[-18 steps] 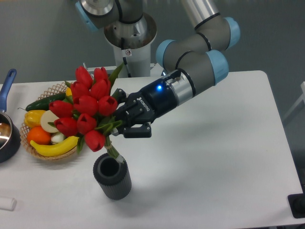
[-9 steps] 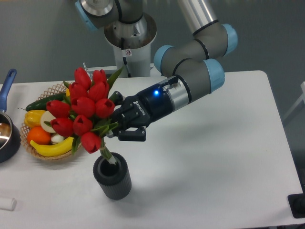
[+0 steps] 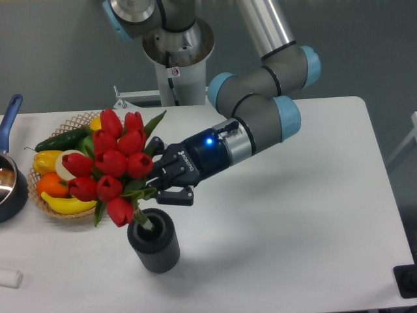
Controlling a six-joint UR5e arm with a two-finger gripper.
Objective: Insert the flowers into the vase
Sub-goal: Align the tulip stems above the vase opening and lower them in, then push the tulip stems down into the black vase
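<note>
At the far left we see one pan (image 3: 9, 177), then one wicker basket (image 3: 62, 166) of fruit. Next comes one bunch of flowers (image 3: 112, 166), about ten red buds, its stems dipping into the one vase (image 3: 154, 240) below. Our one gripper (image 3: 155, 184) is clenched on the stems.

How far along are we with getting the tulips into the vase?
Done: the gripper has the tulip bunch grasped by its stems and positioned over the ribbed grey vase. In hand: the stem ends are just entering the vase mouth, with the bunch tilted to the left. Left: lowering the stems fully in, opening the gripper and backing away. The bunch is not resting in the vase yet.
</note>
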